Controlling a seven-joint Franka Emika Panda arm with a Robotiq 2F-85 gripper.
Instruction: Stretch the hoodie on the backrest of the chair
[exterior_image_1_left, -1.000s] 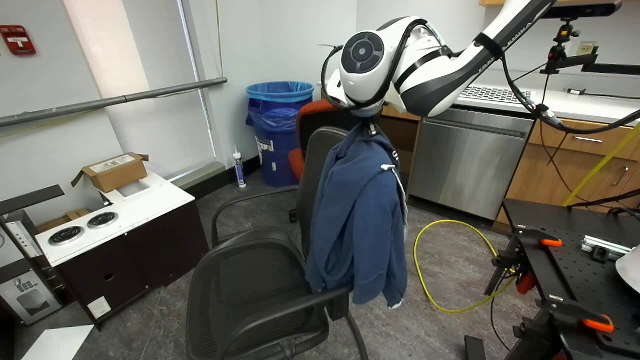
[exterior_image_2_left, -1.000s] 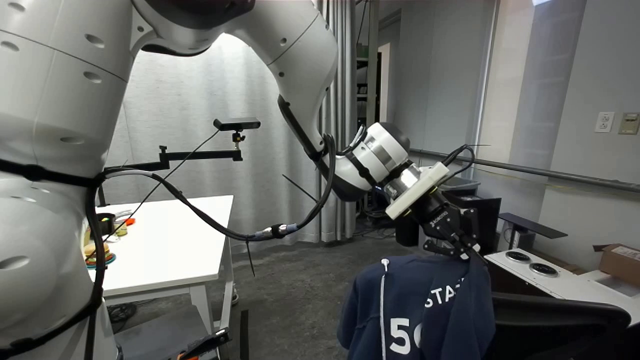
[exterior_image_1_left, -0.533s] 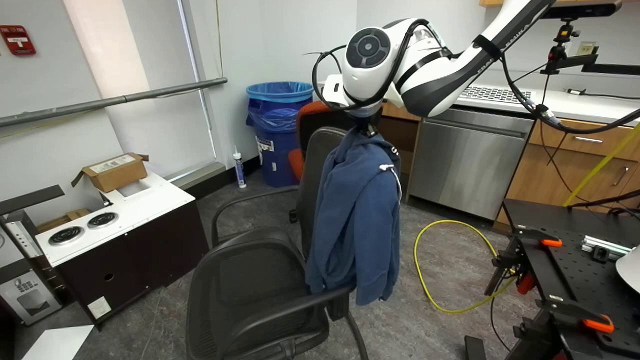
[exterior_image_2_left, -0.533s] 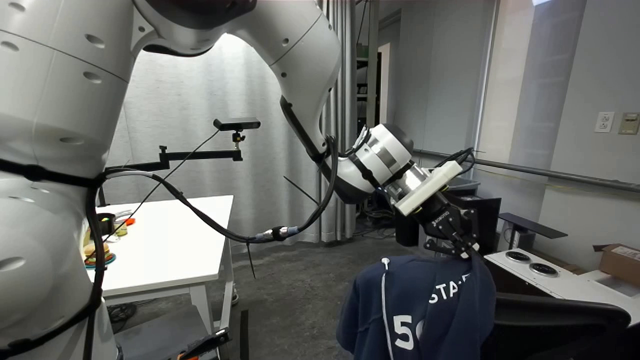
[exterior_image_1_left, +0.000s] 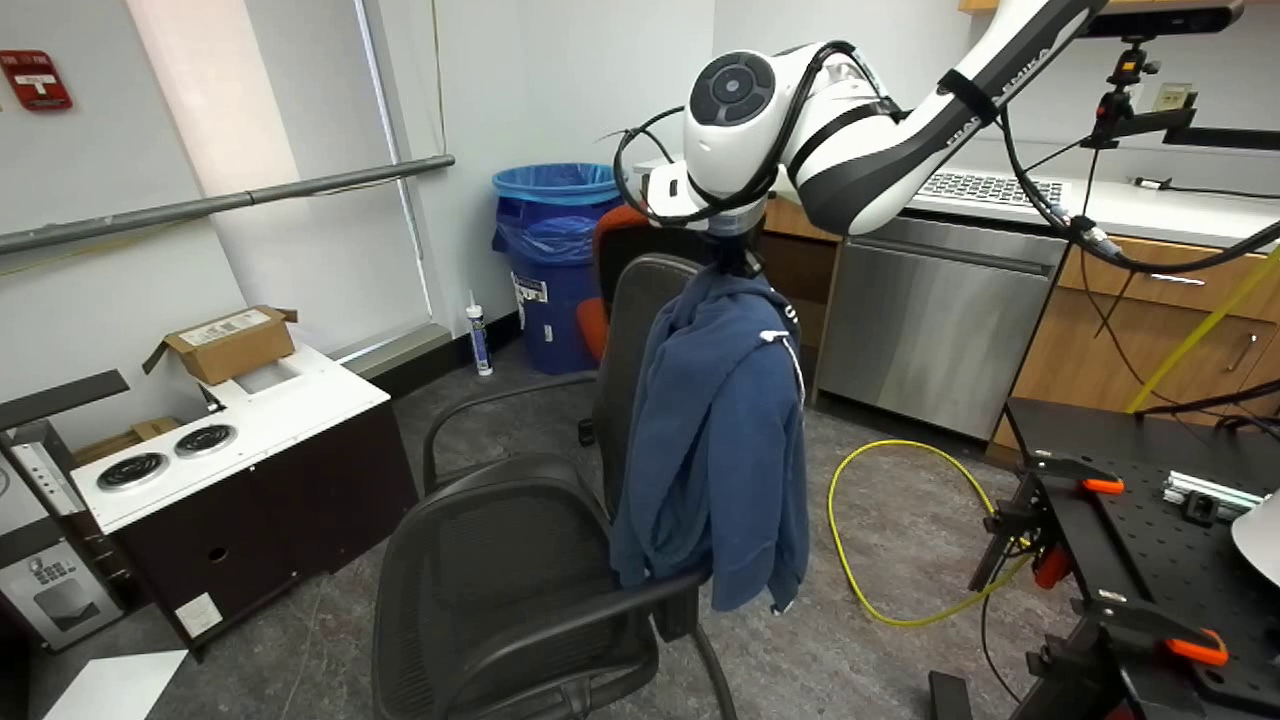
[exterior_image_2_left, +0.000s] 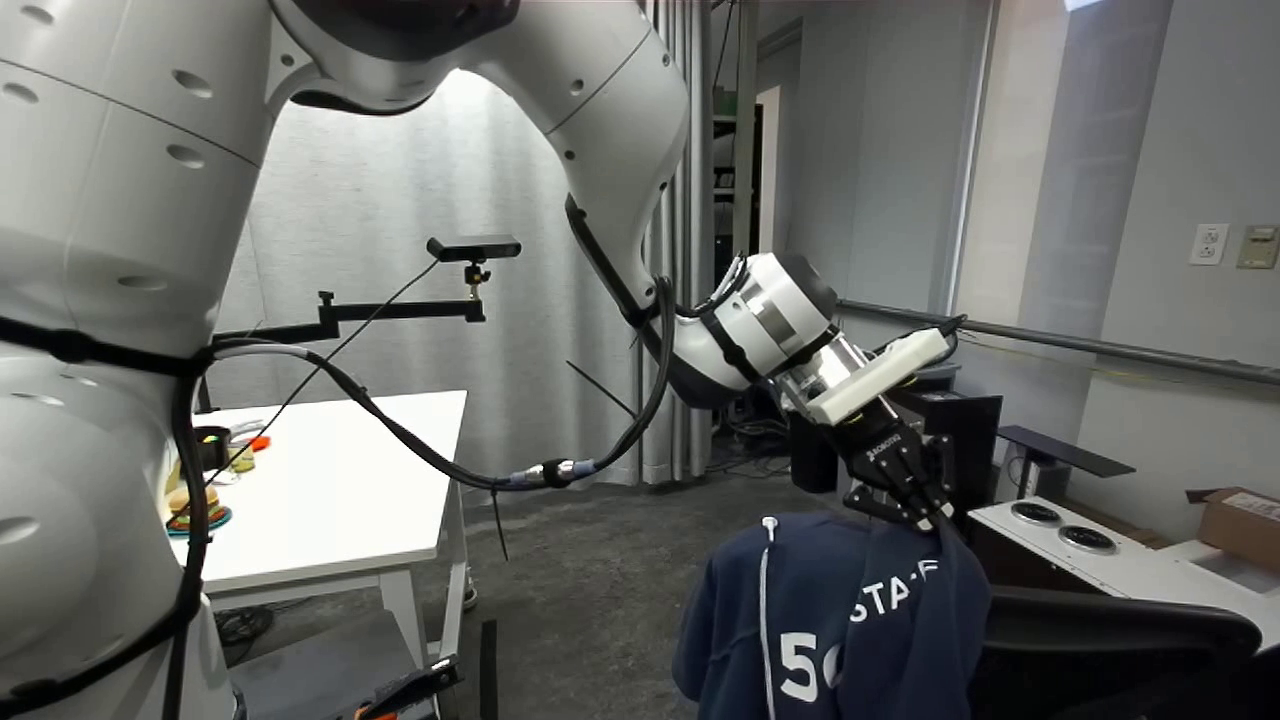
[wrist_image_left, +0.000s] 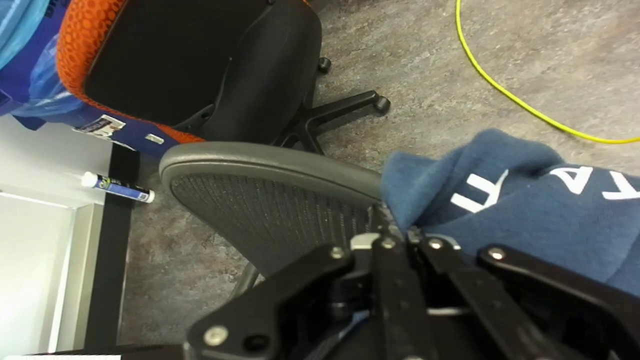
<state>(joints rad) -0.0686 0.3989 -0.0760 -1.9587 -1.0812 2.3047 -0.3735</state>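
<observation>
Hoodie (exterior_image_1_left: 705, 450) cloth hangs draped over one side of the backrest (wrist_image_left: 270, 215) of the chair (exterior_image_1_left: 495, 550). My gripper (wrist_image_left: 398, 229) has its jaws together, clamped on a small pinch of the fabric at the top; whether that is hood or shoulder I cannot tell. In the wrist view the cloth spreads from 1 to 4 o'clock of my grip, while the bare backrest reaches out toward 9 and 10 o'clock. I judge it soft and limp, light enough for me and hard to harm, but apt to drag where it rubs. An edge pinch suits it; a thicker fold would likely hold better. To spread it, I'd draw this corner slowly toward 9 o'clock, lest the far side follow.
</observation>
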